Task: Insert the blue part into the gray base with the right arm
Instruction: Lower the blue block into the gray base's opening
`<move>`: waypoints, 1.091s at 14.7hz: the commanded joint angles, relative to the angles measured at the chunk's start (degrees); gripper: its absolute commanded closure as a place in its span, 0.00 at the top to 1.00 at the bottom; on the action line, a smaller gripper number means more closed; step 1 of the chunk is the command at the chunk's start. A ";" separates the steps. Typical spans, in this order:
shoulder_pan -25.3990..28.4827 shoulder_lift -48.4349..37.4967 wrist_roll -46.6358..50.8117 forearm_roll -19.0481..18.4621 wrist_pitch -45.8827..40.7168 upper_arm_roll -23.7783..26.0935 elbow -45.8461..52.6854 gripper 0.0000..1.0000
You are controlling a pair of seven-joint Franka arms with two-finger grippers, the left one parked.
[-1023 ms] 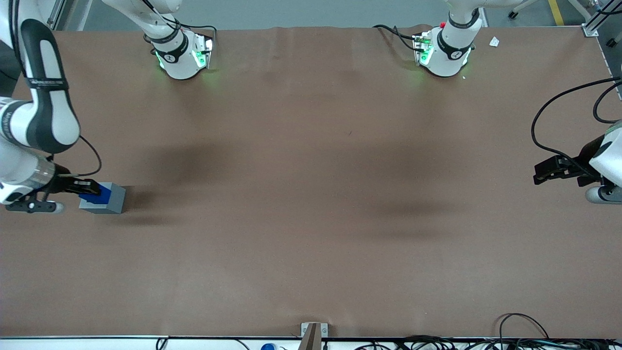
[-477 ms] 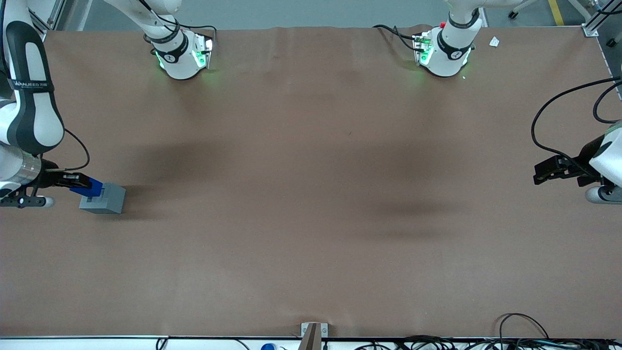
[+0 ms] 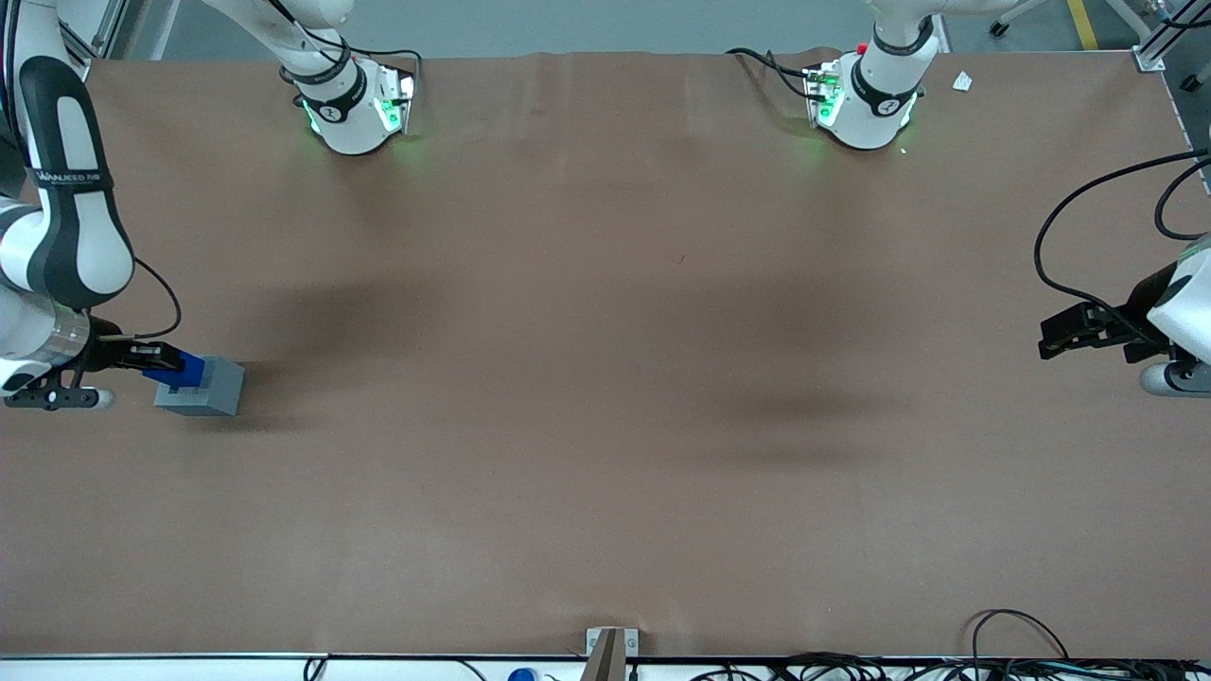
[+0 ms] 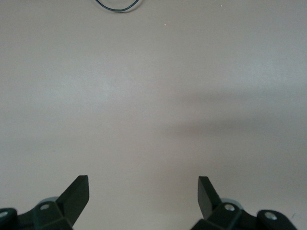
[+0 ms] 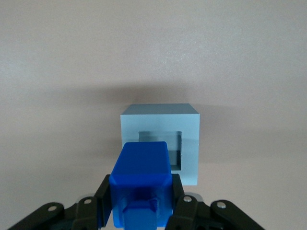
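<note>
The gray base (image 3: 201, 386) sits on the brown table at the working arm's end. In the right wrist view the gray base (image 5: 187, 132) shows its square recess (image 5: 160, 143) facing up. My right gripper (image 3: 163, 360) is shut on the blue part (image 3: 180, 370) and holds it just above the base's edge on the arm's side. In the right wrist view the blue part (image 5: 141, 184) sits between the black fingers (image 5: 104, 194) and overlaps part of the recess. The right arm (image 3: 66, 227) rises above the gripper.
Two white arm bases with green lights (image 3: 355, 104) (image 3: 866, 99) stand farthest from the front camera. Black cables (image 3: 1088, 236) loop at the parked arm's end. A small bracket (image 3: 610, 648) sits at the table's near edge.
The gripper with the blue part drew back from over the base toward the table's end, then shifted slightly back toward the base. The base has not moved.
</note>
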 commanded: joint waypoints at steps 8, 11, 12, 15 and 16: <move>-1.50 2.45 -0.64 0.01 -0.69 0.84 2.94 0.03; -2.21 2.97 -0.64 0.01 -0.60 0.84 2.85 0.03; -2.30 2.97 -0.64 0.01 -0.60 0.84 2.85 0.03; -2.38 3.41 -0.56 0.01 -0.43 0.84 2.94 0.03; -2.30 3.50 -0.47 0.10 -0.34 0.84 2.94 0.03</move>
